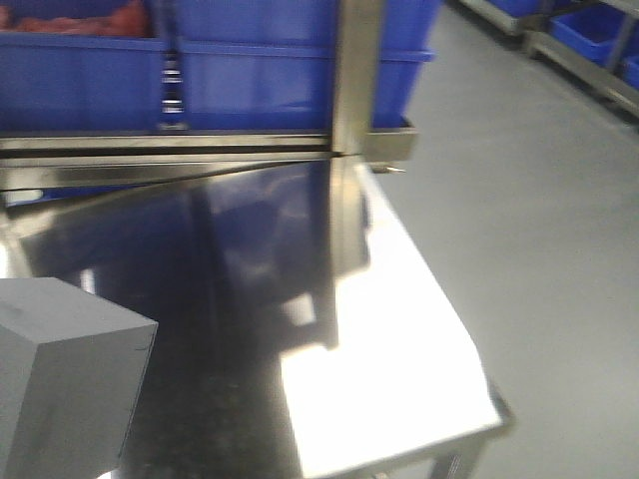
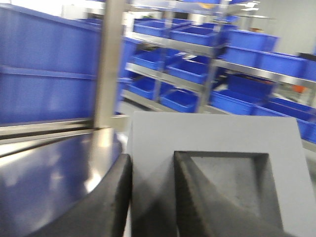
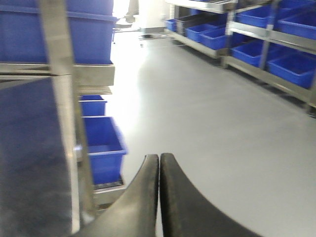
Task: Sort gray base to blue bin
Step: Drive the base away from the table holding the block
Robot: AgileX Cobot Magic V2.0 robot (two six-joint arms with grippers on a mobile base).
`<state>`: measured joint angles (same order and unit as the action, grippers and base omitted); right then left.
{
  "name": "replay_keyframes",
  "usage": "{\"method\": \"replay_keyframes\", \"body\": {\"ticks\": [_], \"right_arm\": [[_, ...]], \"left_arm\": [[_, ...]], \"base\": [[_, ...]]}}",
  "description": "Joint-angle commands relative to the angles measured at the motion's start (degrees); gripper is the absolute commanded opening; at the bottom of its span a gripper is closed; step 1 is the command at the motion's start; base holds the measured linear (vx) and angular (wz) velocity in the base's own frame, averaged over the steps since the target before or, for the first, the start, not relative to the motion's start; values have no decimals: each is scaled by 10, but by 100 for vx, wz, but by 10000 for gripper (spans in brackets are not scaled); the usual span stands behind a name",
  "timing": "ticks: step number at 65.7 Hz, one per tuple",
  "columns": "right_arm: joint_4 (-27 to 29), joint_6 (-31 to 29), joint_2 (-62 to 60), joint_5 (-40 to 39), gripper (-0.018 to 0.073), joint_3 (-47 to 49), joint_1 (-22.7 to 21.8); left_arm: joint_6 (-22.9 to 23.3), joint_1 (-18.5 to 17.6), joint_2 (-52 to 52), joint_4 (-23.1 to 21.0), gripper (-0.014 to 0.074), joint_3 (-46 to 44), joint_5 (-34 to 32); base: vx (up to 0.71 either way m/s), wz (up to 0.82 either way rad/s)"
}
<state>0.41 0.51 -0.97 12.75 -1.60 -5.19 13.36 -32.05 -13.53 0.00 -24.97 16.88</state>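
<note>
Gray base (image 2: 212,133) grasped by left gripper (image 2: 152,163), recess (image 2: 227,177) visible wrist-view only — right gripper (image 3: 159,165) clenched.

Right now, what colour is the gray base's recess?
Darker gray than the rest of the gray base; clearest in left wrist view.

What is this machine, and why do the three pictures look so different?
It is a robot with two arms and three cameras. One picture looks forward from the robot at a shiny steel table, with blue bins on a shelf behind it. The other two pictures come from cameras on its wrists. The left gripper is pinching a gray block, the same one you see at the lower left of the front picture. The right gripper is shut and holds nothing.
</note>
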Motion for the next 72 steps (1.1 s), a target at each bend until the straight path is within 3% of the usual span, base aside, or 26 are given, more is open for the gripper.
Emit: {"method": "replay_keyframes", "body": {"ticks": [1, 72], "right_arm": [[-4, -5, 8, -42, -5, -1, 0], [-4, -5, 8, -42, -5, -1, 0]], "left_arm": [[4, -2, -4, 0, -6, -18, -59], [4, -2, -4, 0, -6, -18, -59]], "base": [[-12, -77], [-5, -75]]}}
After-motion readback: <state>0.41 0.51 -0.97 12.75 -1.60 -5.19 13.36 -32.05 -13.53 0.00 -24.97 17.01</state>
